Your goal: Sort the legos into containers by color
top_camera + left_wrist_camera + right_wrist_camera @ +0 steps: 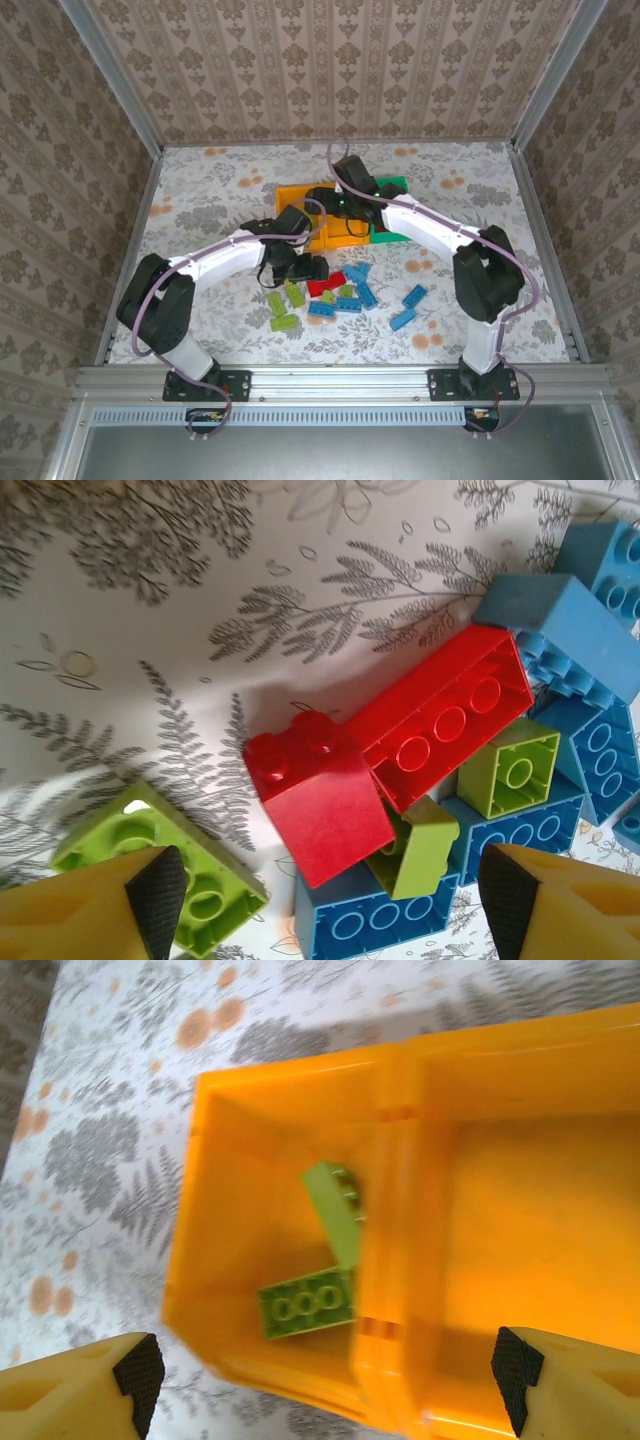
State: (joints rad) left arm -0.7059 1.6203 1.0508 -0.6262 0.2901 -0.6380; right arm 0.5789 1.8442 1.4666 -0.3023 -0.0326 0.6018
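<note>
From above: left tool (288, 262) low over the left end of the loose legos (340, 295), in the middle of the counter (200, 200). Spread wide, nothing pinched. In its wrist view, two yellow fingers (80, 910) with black pads at the bottom corners, well apart.

Between them, a little higher in the picture, a small red brick (320, 805), tilted and touching a long red brick (440, 720) lying hollow side up. Under the finger at the left of the picture, a flat lime brick (140, 850), partly covered by the pad. Cannot tell whether touching. Just right of the small red brick, a narrow lime brick (420, 845) on its side and a square lime brick (512, 770), both resting against blue bricks (370, 920). More blue bricks (585, 630) piled toward the right edge.

Right tool (345, 222) farther back, above the containers. Also spread wide, holding nothing. In its wrist view, somewhat blurred, black-tipped fingers (75, 1390) at the bottom corners. Below and between them, the first orange bin (200, 1220) on the left and the second orange bin (540, 1220) on the right, wall against wall.

Inside the first orange bin, two lime pieces: a lying lime brick (305, 1305) on the floor of the bin and a leaning lime brick (335, 1210), tilted against the wall next to the second bin.

Green bin (398, 185) just beside the orange ones, on their right, partly hidden behind the right arm.
</note>
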